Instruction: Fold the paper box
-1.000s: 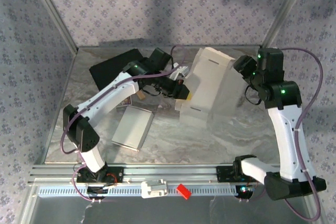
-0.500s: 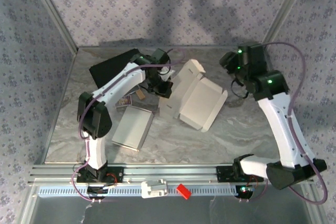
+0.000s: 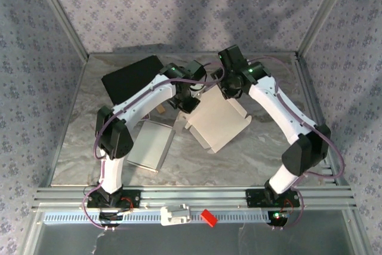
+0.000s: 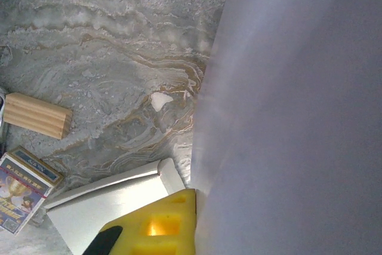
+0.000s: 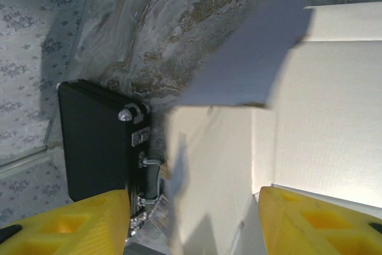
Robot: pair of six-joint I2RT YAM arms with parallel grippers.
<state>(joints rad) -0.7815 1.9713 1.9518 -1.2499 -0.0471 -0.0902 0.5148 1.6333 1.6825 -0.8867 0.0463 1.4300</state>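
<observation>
From above, the paper box (image 3: 218, 122) is now held open above the middle of the table (image 3: 77, 141). A moment ago it was held up higher. The right gripper (image 3: 231, 86) has swung over to its far edge, so I think the walls can be pushed up next. The left gripper (image 3: 190, 98) sits at the left edge. The left wrist camera shows more: its fingers (image 4: 161, 231) are pressed together, pinching the box wall, near a wooden block (image 4: 36, 116). The right wrist camera shows fingers (image 5: 65, 222) spread wide over the box, beside a black case (image 5: 98, 147).
</observation>
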